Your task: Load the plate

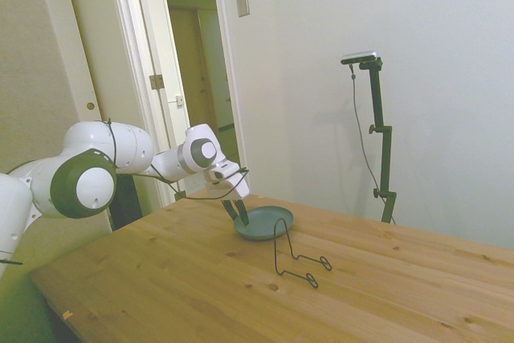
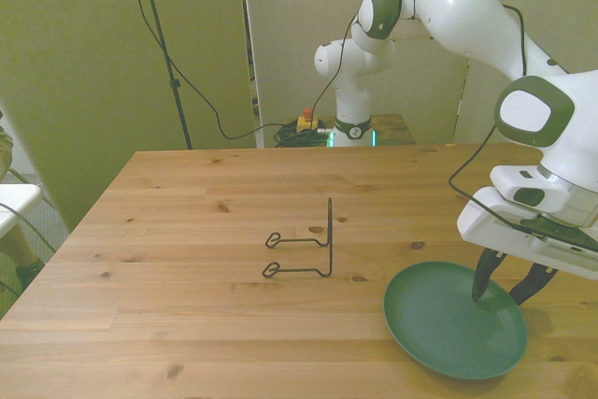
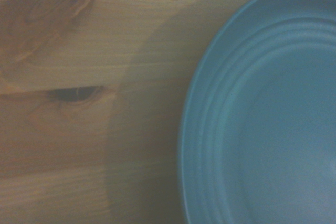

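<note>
You're straddling the rim of the plate (image 2: 455, 331) with the gripper (image 2: 509, 290), fingers spread and nothing gripped yet, plate lying flat near the wire stand (image 2: 304, 251), probably setting up an edge pinch.

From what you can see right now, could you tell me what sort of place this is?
Probably a room in a home or office set up as a robot workspace: a wooden table, a doorway with a wall switch, and folding screens behind the arm.

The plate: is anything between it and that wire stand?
Nothing visible. Bare table lies between the plate and the stand. The open hand straddles the plate's rim.
</note>
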Controlling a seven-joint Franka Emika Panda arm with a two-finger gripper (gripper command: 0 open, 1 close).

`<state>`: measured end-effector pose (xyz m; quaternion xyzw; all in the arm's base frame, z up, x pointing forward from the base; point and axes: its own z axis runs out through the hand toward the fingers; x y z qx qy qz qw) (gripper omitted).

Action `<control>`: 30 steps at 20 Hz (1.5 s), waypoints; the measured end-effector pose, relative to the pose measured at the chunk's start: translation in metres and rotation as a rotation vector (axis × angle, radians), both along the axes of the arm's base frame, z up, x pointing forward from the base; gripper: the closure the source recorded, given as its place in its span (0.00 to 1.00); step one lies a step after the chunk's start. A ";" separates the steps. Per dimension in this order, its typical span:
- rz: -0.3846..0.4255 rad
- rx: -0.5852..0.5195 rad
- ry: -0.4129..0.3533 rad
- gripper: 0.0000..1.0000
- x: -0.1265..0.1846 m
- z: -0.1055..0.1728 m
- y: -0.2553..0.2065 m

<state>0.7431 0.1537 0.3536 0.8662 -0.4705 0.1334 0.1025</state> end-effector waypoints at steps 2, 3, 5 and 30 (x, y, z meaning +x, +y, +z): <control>-0.001 0.000 0.001 1.00 0.000 -0.001 -0.001; -0.002 -0.001 0.001 1.00 0.000 -0.001 -0.002; -0.004 -0.003 0.002 1.00 0.001 -0.002 -0.004; 0.128 0.113 -0.102 1.00 -0.038 0.080 0.009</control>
